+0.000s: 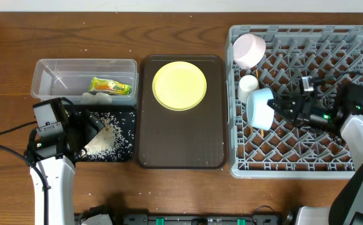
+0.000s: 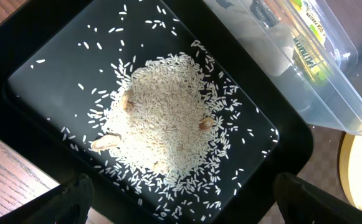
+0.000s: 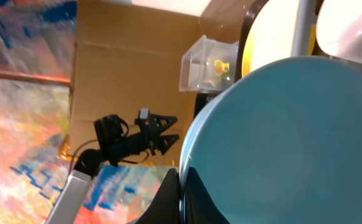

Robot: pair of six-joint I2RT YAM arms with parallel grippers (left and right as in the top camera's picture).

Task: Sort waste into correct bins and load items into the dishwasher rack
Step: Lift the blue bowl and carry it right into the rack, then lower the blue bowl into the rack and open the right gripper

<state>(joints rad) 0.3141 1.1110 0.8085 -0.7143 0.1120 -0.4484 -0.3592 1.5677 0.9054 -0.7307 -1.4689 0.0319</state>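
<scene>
Only from the left wrist: tan scraps [image 2: 106, 143] amid rice [image 2: 165, 118].

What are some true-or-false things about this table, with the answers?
The rice lies in the black tray. True.
The yellow plate stands in the rack. False: it lies on the brown tray.
The snack wrapper is in the clear tub. True.
The left gripper holds the light blue bowl. False: the right gripper pinches its rim, in the rack; the left gripper is open above the rice.
</scene>
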